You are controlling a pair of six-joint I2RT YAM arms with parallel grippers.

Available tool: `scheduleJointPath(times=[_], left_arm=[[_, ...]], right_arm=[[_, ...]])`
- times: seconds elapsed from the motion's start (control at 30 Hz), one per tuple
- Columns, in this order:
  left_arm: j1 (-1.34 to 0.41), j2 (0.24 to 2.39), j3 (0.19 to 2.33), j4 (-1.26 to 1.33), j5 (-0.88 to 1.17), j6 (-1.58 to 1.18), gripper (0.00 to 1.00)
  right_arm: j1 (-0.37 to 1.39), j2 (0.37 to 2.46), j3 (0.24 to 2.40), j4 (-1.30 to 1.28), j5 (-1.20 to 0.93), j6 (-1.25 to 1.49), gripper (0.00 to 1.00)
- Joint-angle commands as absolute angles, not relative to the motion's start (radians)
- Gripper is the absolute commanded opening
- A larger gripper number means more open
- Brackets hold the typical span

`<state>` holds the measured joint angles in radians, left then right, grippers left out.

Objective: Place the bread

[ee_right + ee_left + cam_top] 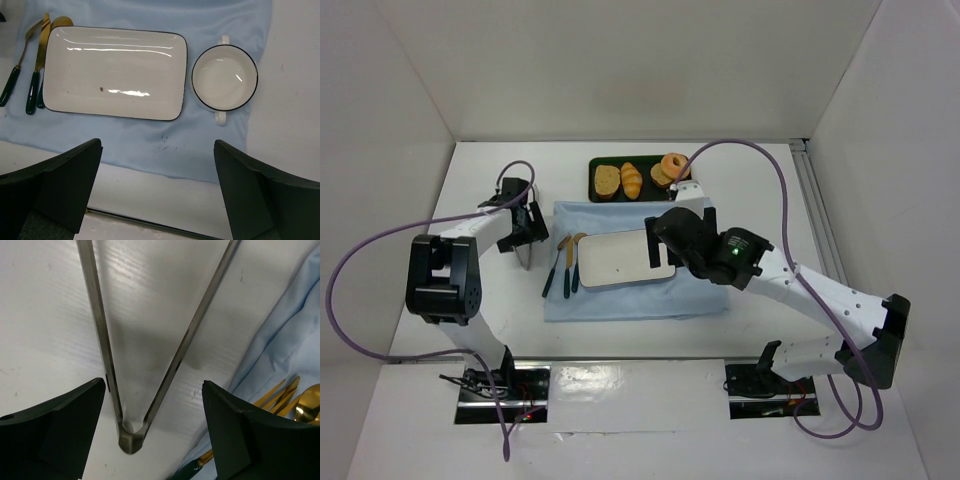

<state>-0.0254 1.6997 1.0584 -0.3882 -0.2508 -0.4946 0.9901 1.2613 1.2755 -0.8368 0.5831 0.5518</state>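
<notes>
The bread (674,163), a golden ring-shaped bun, lies at the right end of a dark tray (597,165) at the back of the table. My right gripper (660,240) hangs high over the blue cloth, open and empty; in the right wrist view (157,192) it looks down on a white rectangular plate (114,72) and a white bowl (224,76). My left gripper (526,227) is open, low over the table left of the cloth, with its fingers on either side of the hinge end of metal tongs (131,437), not touching them.
A toast slice (607,181) and a croissant (632,180) share the tray. Gold cutlery with dark green handles (562,268) lies on the cloth (620,300) left of the plate (620,260). The tongs (527,258) lie on bare table. White walls enclose the table.
</notes>
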Motion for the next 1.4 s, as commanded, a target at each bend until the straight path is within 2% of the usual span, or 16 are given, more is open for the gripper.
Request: scheduleJointPath(times=[0.0, 0.23, 0.5, 0.87, 1.37], left_arm=[[-0.006, 1.753, 1.126, -0.350, -0.218, -0.466, 0.91], [0.026, 1.828, 1.175, -0.350, -0.199, -0.466, 0.90], [0.103, 1.898, 1.195, -0.350, -0.060, -0.456, 0.87], [0.094, 1.956, 1.243, -0.379, -0.025, -0.423, 0.80], [0.057, 1.908, 1.206, -0.390, -0.043, -0.394, 0.56]], right_arm=[[0.985, 1.255, 1.327, -0.859, 0.606, 0.545, 1.00], [0.963, 1.273, 1.336, -0.859, 0.615, 0.545, 1.00], [0.945, 1.292, 1.356, -0.859, 0.606, 0.525, 1.00], [0.936, 1.282, 1.365, -0.850, 0.606, 0.515, 1.00], [0.936, 1.273, 1.347, -0.832, 0.606, 0.525, 1.00]])
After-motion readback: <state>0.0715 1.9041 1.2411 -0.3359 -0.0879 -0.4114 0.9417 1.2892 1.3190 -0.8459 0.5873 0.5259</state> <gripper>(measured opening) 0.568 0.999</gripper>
